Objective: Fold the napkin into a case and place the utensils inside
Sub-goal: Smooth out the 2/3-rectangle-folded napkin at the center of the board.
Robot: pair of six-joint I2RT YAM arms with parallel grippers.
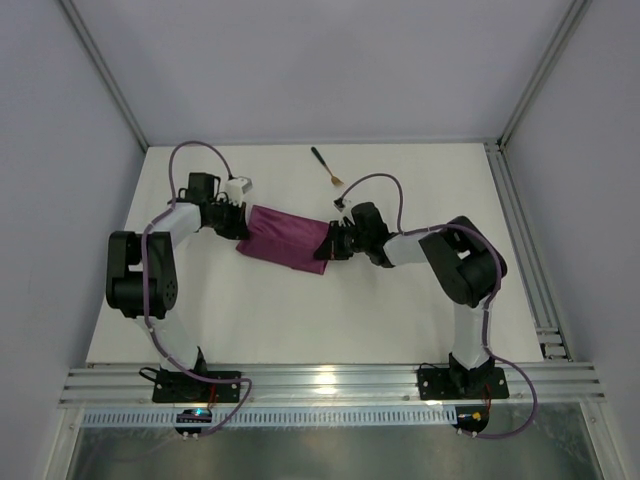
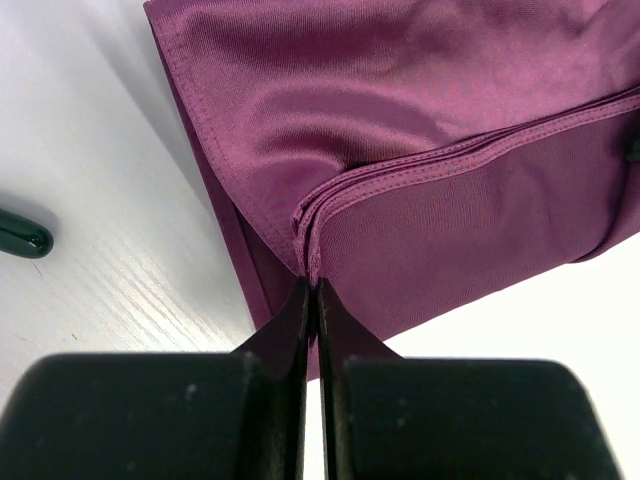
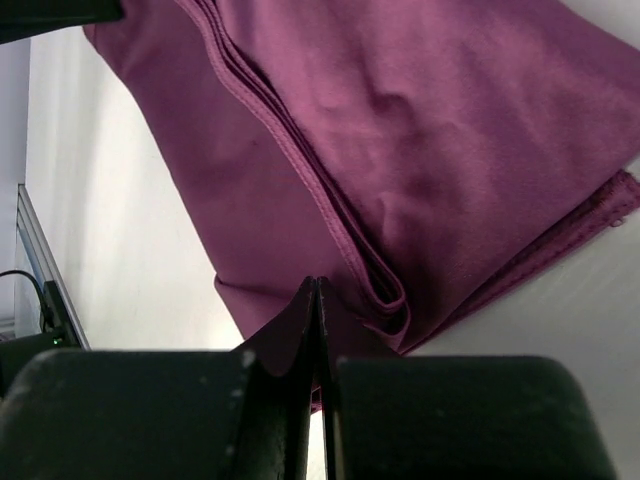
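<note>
From the top external view, the folded magenta napkin (image 1: 285, 238) lies as a slanted band in the middle of the white table (image 1: 400, 320). The left end effector (image 1: 240, 224) is at its upper-left end and the right end effector (image 1: 329, 245) at its lower-right end. Toward the upper centre of the frame, well apart from the cloth, a utensil (image 1: 325, 166) with a black handle and gold head lies on the table. It is too small to tell fork from knife.

In the left wrist view, the left end effector (image 2: 311, 287) is pinched narrow on the napkin (image 2: 400, 120), gripping where a stitched hem meets the cloth's near edge. A dark glossy rounded tip (image 2: 20, 232) shows at the left edge of the frame, and I cannot tell what it is.

In the right wrist view, the right end effector (image 3: 317, 292) is likewise closed tight on the napkin (image 3: 450, 130), holding its lower layer beside a stack of folded hems.
</note>
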